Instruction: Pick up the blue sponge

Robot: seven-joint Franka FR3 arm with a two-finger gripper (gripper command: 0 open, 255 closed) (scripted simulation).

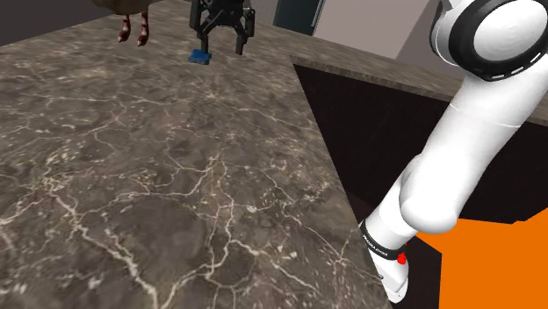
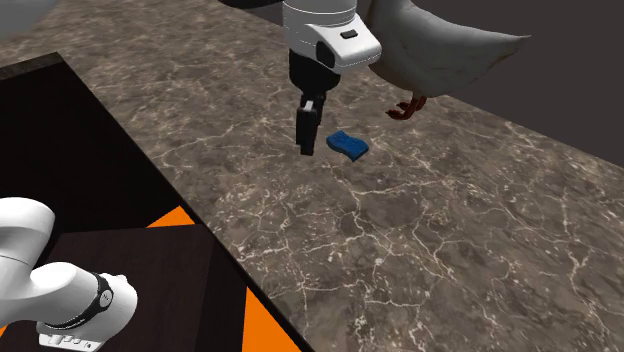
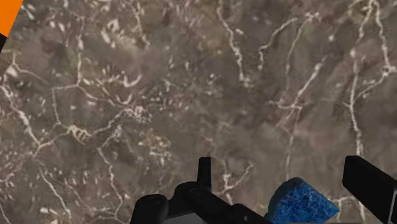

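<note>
Logging what I see from my remote station, item by item.

Blue sponge [image 2: 348,145]: lies flat on the dark veined counter [image 2: 450,230], on the side far from the stand and close to the feet of a white bird figure [image 2: 440,45]. Not lifted.

Gripper [image 1: 223,48]: black, pointing down over the counter, jaws spread wide and holding nothing. In the wrist view the sponge sits low between the two fingers, nearer one than the other, and touches neither as far as I can make out. In the second exterior view the fingers seem to hang just beside it, so I cannot say for certain that it is centred.

Arm [image 1: 457,158]: stretched from the stand out across the counter.

Progress: I judge the approach mostly made, with the reach done and the alignment roughly there. Left to do: centre the jaws on the sponge, go down to counter level, close, lift. No grasp yet.
</note>
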